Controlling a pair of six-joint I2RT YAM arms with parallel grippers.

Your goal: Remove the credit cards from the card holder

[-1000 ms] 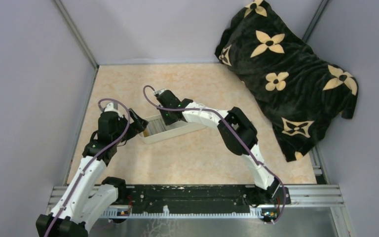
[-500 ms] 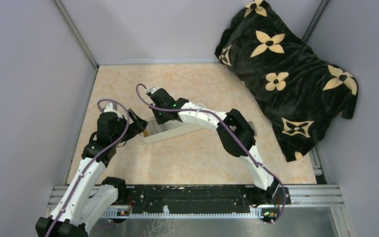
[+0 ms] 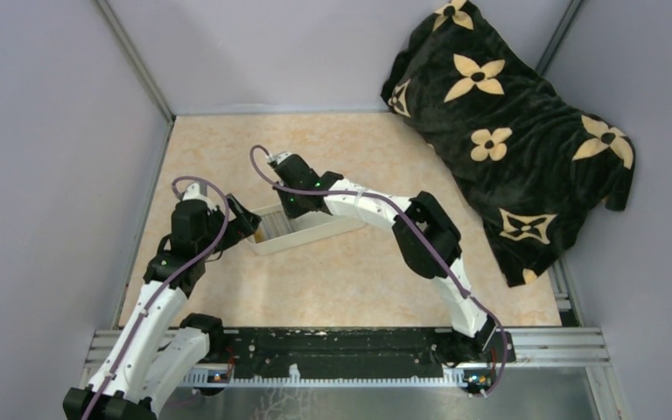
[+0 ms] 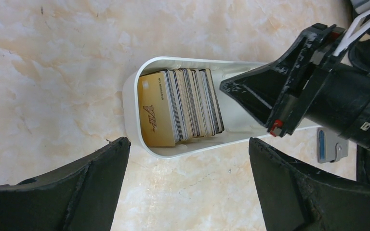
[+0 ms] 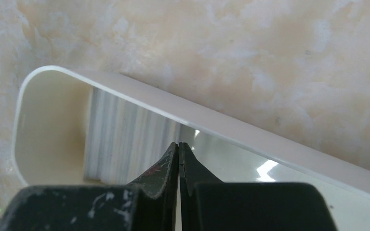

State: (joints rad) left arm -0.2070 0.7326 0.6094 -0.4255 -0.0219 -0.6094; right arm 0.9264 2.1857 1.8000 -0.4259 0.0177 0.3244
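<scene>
A stack of credit cards (image 4: 180, 108) stands on edge in the left end of a long white tray (image 4: 130, 96); the front card is gold. My right gripper (image 5: 178, 143) is shut with nothing in it, its tips inside the tray against the end of the stack (image 5: 120, 139). It shows as a black wedge (image 4: 233, 89) in the left wrist view. My left gripper (image 4: 188, 140) hangs open just short of the tray's rounded end. A small flat grey and blue piece, seemingly the card holder (image 4: 331, 145), lies on the table beyond the tray, partly hidden by the right arm.
The tray (image 3: 306, 234) lies slantwise in the middle-left of the marbled table (image 3: 350, 280). A black blanket with cream flowers (image 3: 507, 122) is heaped at the back right. Grey walls close in the left, back and right sides.
The right gripper has shifted a little left along the tray toward the cards, then eased back slightly. The left arm has stayed still.
</scene>
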